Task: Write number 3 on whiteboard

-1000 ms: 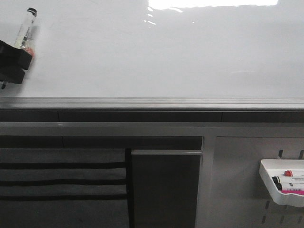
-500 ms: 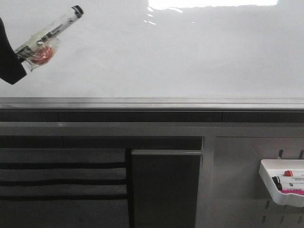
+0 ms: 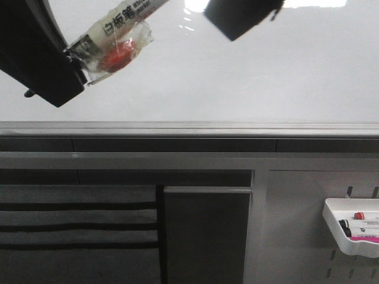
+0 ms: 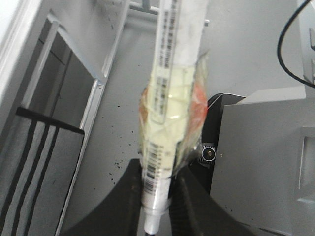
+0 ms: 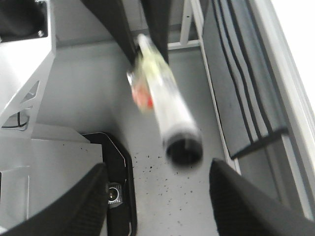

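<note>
Whiteboard: the whiteboard [image 3: 249,77] is blank, glare along its top, grey rail beneath; no number 3 on it anywhere yet.
Marker: the marker [image 3: 118,29] has swung from high at the left edge, right toward the middle of the board in the last second; its cap end now runs out of the front view's top.
Left gripper: the left gripper [image 4: 156,196] is clamped on the marker's tail end, fingers tight on either side of the barrel, tape and a red blob wrapped just above.
Right gripper: new arrival! The right gripper [image 5: 157,187] has come in at the top of the front view, jaws spread wide, the black cap end [image 5: 183,146] hanging between them, untouched.
Meaning: looks like an uncapping or handover before any writing.
Tray: spare markers sit in the white tray [image 3: 334,222], lower right.
</note>
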Motion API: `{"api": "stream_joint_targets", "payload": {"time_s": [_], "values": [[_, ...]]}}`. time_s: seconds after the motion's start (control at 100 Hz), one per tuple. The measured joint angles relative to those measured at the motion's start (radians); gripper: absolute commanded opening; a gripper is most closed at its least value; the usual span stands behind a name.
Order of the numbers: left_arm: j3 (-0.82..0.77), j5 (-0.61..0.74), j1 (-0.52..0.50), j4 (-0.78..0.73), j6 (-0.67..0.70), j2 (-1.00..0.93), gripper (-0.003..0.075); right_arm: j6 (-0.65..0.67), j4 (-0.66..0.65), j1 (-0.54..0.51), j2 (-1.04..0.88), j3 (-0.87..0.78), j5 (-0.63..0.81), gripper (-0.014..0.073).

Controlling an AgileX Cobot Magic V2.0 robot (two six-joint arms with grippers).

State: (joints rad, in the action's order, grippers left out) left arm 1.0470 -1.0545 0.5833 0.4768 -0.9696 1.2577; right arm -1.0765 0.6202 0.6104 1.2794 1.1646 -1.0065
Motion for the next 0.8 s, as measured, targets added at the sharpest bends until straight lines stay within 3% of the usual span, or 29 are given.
{"api": "stream_joint_targets", "payload": {"time_s": [0.19,0.64,0.8], "values": [[0.000,-0.006,0.028,0.002,-0.052,0.000,-0.0020,-0.030,-0.007,0.061,0.067,0.038,0.022,0.0398],[0.000,-0.006,0.028,-0.005,-0.079,0.000,-0.0020,-0.134,0.074,0.061,0.094,0.038,0.034,0.0395],[0.000,-0.006,0.028,-0.005,-0.081,0.000,-0.0020,-0.149,0.088,0.061,0.094,0.038,0.032,0.0300]]}}
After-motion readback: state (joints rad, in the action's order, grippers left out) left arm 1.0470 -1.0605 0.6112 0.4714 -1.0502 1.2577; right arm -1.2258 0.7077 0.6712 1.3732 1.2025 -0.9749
